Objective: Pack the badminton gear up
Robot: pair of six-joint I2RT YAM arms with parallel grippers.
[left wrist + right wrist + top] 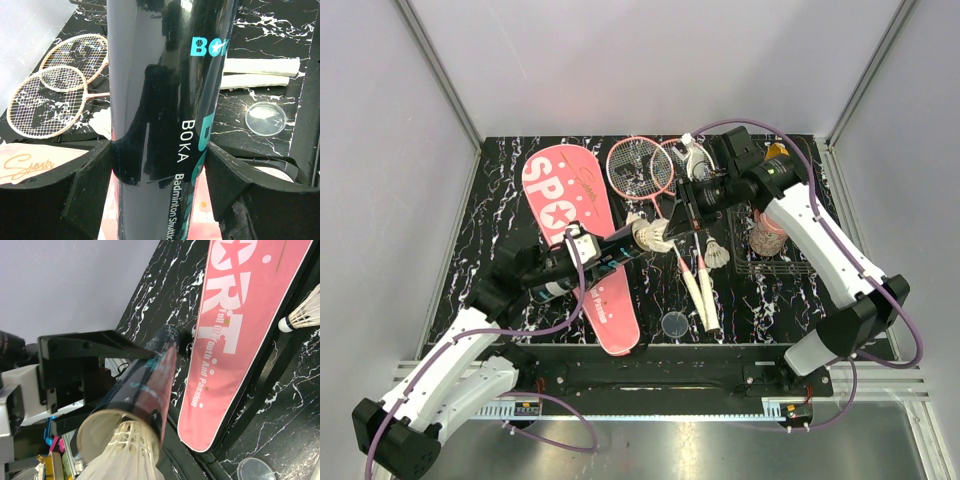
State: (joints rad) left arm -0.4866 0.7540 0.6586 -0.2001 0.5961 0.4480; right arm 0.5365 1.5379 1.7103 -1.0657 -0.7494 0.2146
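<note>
My left gripper (582,250) is shut on the black tube (590,262), held well above the pink cover (565,200); both pads press the tube (160,100). A white shuttlecock (651,237) sits nose-first in the tube's open mouth, its feathers (125,455) sticking out. My right gripper (677,226) is right at those feathers, with its fingers out of the right wrist view. Two pink rackets (640,167) lie behind, their white handles (702,290) pointing to the front. Another shuttlecock (717,253) lies beside the handles, and a third (695,155) lies beside the pink cover.
A clear round lid (674,323) lies near the front edge. A small pinkish cup (769,235) and a yellow disc (775,152) are on the right, under and behind the right arm. Grey walls close in three sides.
</note>
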